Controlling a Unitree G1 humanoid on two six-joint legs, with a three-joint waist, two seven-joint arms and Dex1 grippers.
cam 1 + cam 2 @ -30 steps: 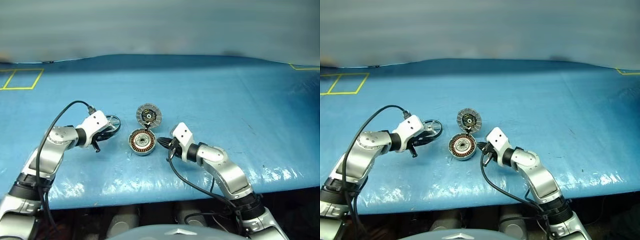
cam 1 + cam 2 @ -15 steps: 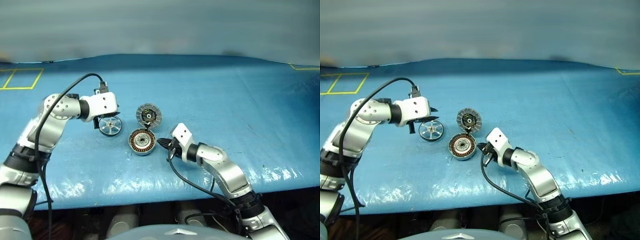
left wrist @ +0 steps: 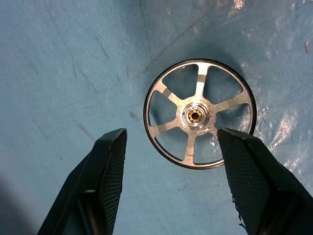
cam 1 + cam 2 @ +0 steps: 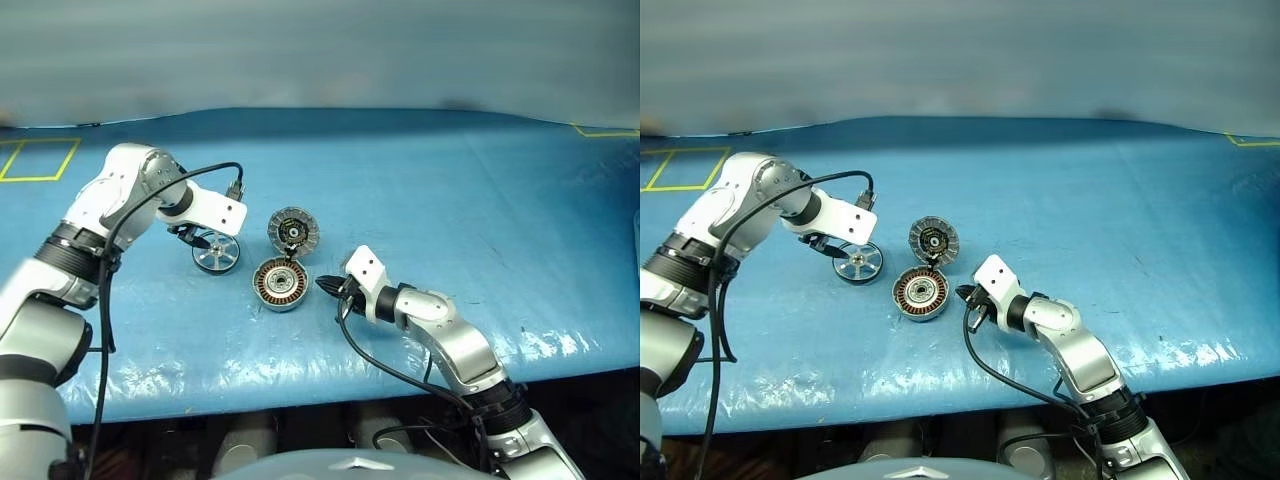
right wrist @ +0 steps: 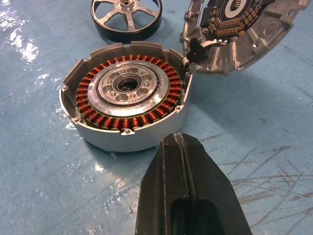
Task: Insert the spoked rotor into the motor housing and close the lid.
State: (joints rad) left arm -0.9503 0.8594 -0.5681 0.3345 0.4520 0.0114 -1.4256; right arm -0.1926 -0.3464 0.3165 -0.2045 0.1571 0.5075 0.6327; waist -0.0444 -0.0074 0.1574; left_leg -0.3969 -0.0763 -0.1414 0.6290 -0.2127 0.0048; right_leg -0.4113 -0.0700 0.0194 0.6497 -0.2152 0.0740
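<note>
Spoked rotor (image 4: pixel 217 254) lies flat on the blue tabletop (image 4: pixel 450 210), at about 10 o'clock from the motor housing (image 4: pixel 279 284) and apart from it; the left pincer (image 3: pixel 171 161) hangs above the rotor, released, its fingers (image 3: pixel 110 161) spread and clear of the rim. The lid (image 4: pixel 293 231) stands tilted at the housing's 12 o'clock edge (ribbed face with dark centre showing), touching it. Right pincer (image 4: pixel 324 286) is clenched with nothing in it, at the housing's 3 o'clock, just beside its wall and pointing at it.
</note>
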